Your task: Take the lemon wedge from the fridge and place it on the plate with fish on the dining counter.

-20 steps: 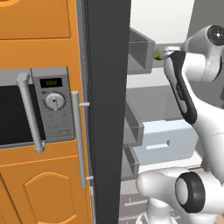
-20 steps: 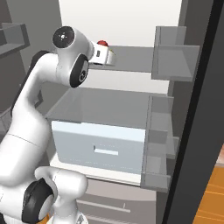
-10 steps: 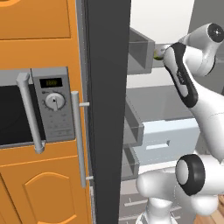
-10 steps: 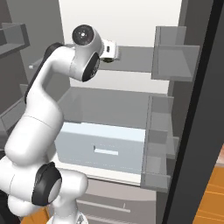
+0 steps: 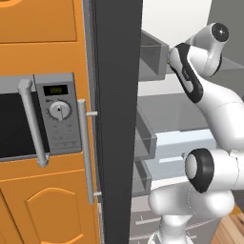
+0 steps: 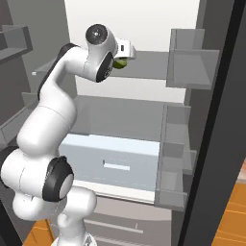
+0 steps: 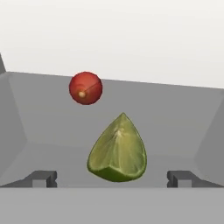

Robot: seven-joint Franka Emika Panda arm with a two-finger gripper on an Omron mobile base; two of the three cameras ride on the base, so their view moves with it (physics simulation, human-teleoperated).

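Observation:
The lemon wedge, yellow-green with its point up, lies on an upper shelf of the open fridge. My gripper is open, with one dark fingertip on each side of the wedge and just short of it, touching nothing. From the right base view the wedge peeks out as a green bit under the hand, which reaches in at shelf height. The plate, the fish and the dining counter are out of view.
A small round red fruit sits behind and left of the wedge on the same shelf. Grey door bins hang to the right, and a pale drawer lies below. A microwave and orange cabinets stand left of the fridge door.
The arm has stretched further into the fridge toward the upper shelf. The hand has moved right and now hides the red fruit in the right base view. The gripper has stayed open.

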